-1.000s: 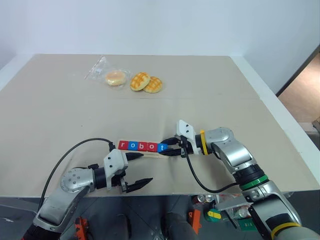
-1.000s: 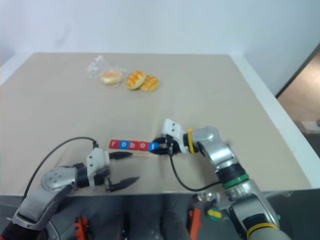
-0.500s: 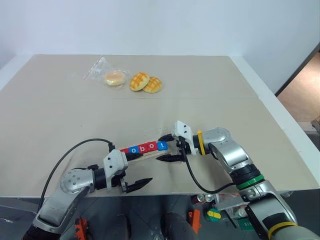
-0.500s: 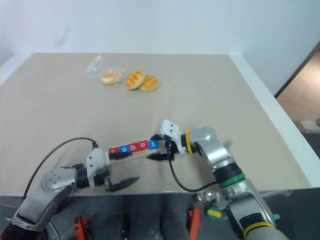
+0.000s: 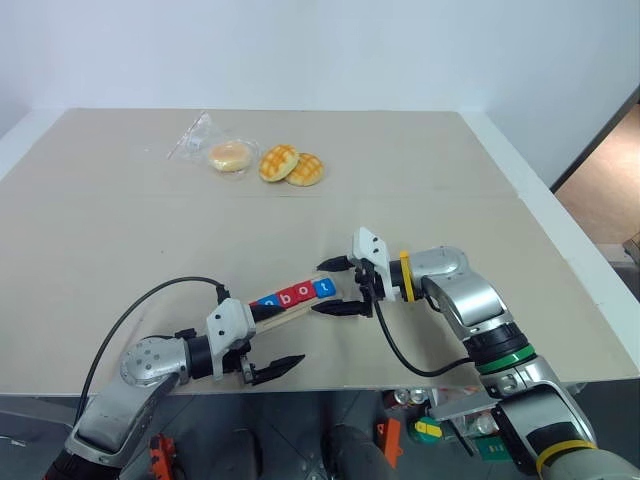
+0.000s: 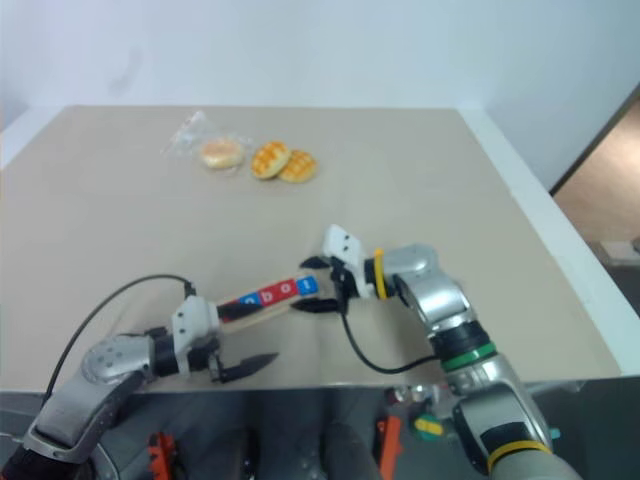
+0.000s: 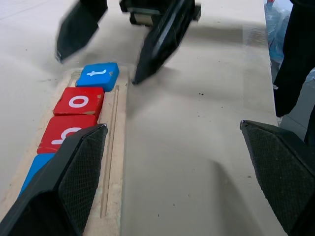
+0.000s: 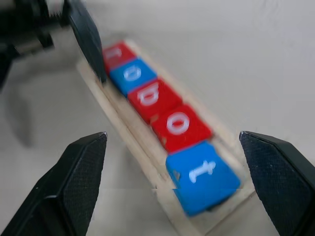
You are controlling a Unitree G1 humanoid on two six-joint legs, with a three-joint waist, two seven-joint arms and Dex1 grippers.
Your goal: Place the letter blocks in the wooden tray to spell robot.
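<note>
Right wrist view: letter blocks (image 8: 170, 123) r-o-b-o-t lined in wooden tray (image 8: 129, 132) | left eye view: tray lies slanted between wide-open left gripper (image 5: 268, 340) and right gripper (image 5: 335, 286), fingers apart, nothing held

Right gripper (image 5: 336, 285) released t block (image 5: 323, 289); tray (image 5: 292, 310) swung askew.

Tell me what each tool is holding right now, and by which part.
Nothing is held. The right tool is open around the t end of the tray, and the left tool is open beside the tray.
</note>
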